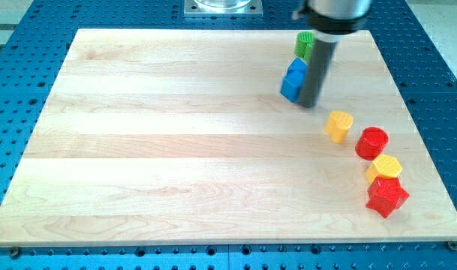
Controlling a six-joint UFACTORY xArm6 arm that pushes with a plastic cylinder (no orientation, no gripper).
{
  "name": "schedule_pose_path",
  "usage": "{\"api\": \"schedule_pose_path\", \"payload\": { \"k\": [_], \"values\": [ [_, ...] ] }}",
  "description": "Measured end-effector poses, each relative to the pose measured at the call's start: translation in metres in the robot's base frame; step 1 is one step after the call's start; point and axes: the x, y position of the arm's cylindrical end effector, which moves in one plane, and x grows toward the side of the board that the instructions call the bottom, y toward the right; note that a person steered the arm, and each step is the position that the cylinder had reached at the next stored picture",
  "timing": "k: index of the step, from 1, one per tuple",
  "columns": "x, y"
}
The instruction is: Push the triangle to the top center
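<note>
My tip (308,103) rests on the wooden board (175,150) at the upper right, touching the right side of a blue block (292,85). A second blue piece (296,67) sits just above it; I cannot make out either one's shape. A green block (304,43) stands above the blue ones, partly hidden behind the rod. I cannot tell which of these blocks is the triangle.
To the lower right of the tip lie a yellow block (338,125), a red cylinder (371,142), a second yellow block (383,168) and a red star-like block (386,196) near the board's right edge. The arm's mount (223,7) is at the top centre.
</note>
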Motion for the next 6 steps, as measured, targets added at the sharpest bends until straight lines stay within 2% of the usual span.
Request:
{"api": "schedule_pose_path", "payload": {
  "k": [1, 2, 3, 4, 5, 6],
  "values": [
    [-0.01, -0.016],
    [-0.008, 0.061],
    [-0.05, 0.05],
    [-0.062, -0.008],
    [-0.065, -0.025],
    [-0.108, 0.002]
  ]
}}
